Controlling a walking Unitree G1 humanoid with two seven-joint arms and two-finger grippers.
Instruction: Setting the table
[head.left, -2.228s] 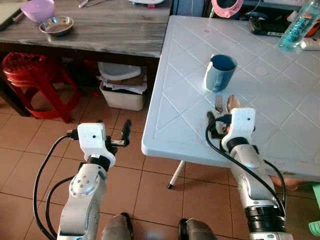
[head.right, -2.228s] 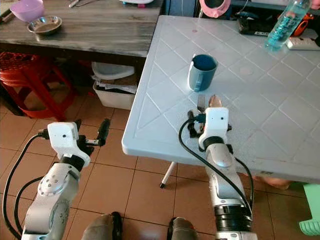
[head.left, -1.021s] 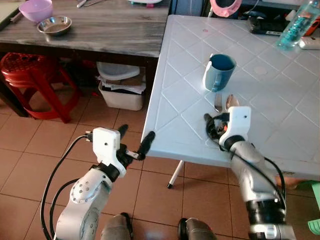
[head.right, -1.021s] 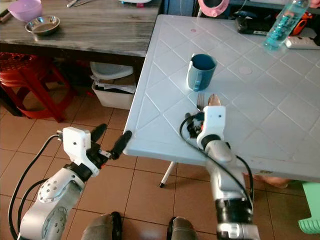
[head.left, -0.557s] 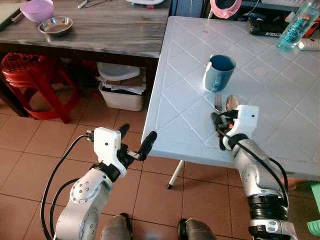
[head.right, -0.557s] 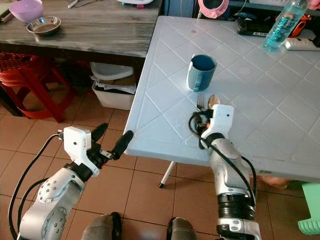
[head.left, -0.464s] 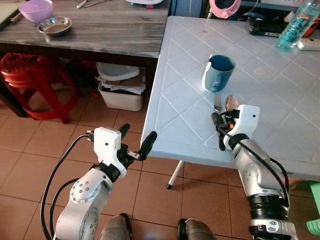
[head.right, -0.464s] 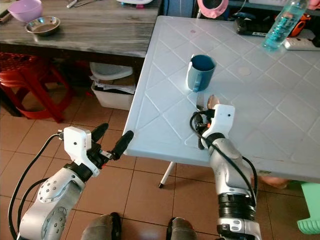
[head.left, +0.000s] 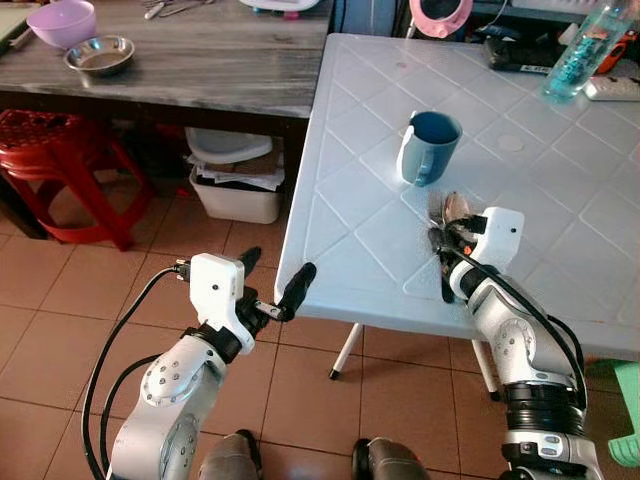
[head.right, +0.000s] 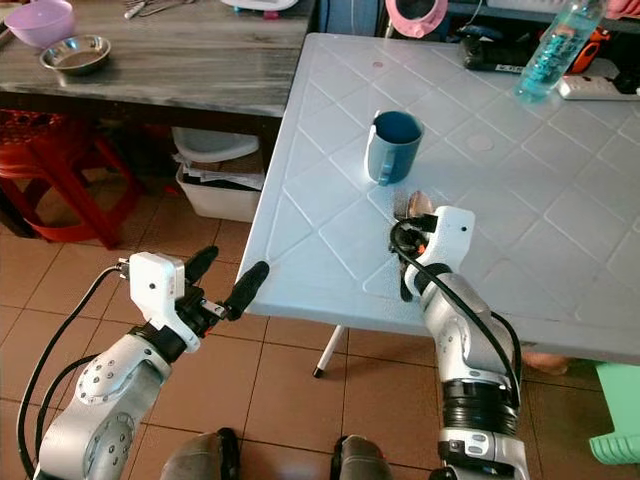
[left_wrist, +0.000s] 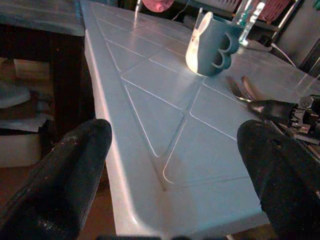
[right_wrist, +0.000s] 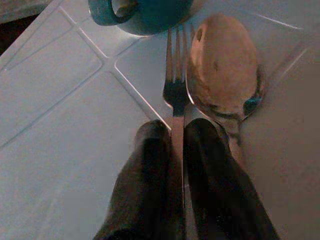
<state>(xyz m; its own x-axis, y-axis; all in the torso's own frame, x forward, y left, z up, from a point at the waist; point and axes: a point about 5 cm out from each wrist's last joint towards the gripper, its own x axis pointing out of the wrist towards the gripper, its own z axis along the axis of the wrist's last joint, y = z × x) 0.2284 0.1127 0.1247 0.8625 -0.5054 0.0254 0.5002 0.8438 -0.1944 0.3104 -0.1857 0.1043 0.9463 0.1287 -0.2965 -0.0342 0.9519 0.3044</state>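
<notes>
I am standing over a terracotta tile floor (head.left: 60, 300), facing a white plastic table (head.left: 350, 190) with a diamond-patterned top. A grey wooden table (head.left: 200, 60) is sitting against it on my left, with a red plastic stool (head.left: 60, 150) and a white storage bin (head.left: 240, 190) tucked beneath. Daylight is falling evenly across both tabletops.
</notes>
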